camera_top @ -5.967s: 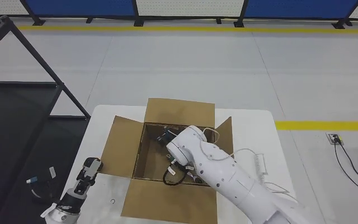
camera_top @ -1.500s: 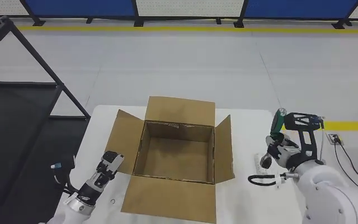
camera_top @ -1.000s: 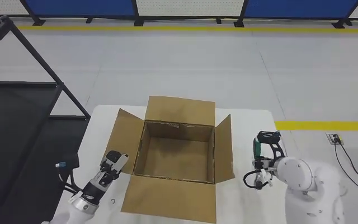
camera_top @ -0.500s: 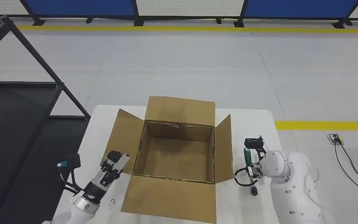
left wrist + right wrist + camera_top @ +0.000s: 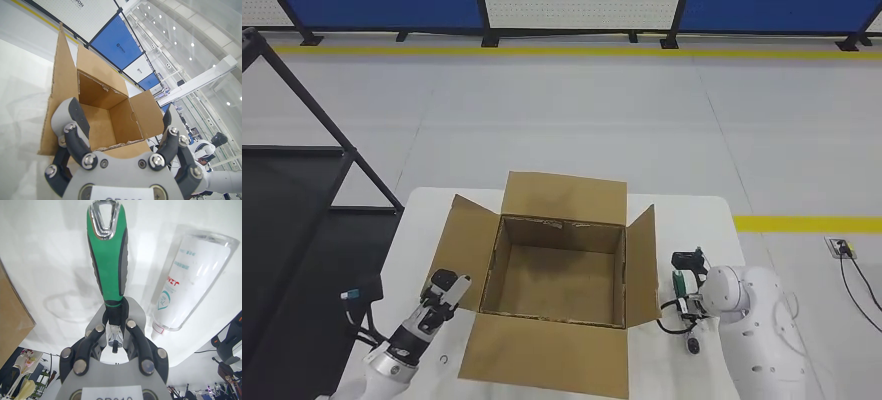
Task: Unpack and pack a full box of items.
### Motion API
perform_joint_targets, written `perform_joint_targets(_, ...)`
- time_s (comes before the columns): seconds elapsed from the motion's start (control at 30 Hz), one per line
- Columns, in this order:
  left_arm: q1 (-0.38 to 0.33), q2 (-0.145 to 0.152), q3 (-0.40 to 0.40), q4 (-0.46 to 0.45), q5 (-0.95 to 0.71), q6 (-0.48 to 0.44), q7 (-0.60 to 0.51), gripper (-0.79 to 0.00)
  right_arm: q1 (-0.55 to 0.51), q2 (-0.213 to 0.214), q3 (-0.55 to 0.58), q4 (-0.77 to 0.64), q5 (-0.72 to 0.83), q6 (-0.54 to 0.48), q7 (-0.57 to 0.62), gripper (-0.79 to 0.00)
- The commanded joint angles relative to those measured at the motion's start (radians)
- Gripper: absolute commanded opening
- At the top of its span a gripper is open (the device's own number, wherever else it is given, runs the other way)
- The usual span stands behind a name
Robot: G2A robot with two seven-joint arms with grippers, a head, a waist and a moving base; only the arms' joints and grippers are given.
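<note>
The open cardboard box stands in the middle of the white table, its inside bare. My right gripper is low over the table just beyond the box's right flap. It is shut on the dark neck of a green-handled tool with a chrome end, which points away from the wrist, close to the tabletop. A clear tube lies on the table right beside the tool. My left gripper sits open by the left flap, facing the box, nothing between its fingers.
A black cable loop hangs from the right arm. The box's right flap stands close to the held tool. The table's right edge is near.
My right arm came out of the box with the green-handled tool, swung to the table's right side, then lowered it beside the right flap. The left gripper edged toward the box.
</note>
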Motion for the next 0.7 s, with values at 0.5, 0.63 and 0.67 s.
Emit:
perform_joint_targets(0.5,0.026,0.001,-0.009,-0.013,-0.004,-0.016,0.006,0.0,-0.137,0.027,0.045,-0.445,0.106,0.024,0.0,-0.505)
perform_joint_targets(0.63,0.033,0.001,-0.008,-0.021,-0.002,-0.019,0.006,0.0,-0.203,0.032,0.056,-0.701,0.179,0.011,-0.009,-0.545)
perform_joint_targets(0.67,0.034,0.001,-0.008,-0.022,-0.002,-0.019,0.006,0.0,-0.218,0.033,0.052,-0.756,0.211,-0.004,-0.015,-0.6)
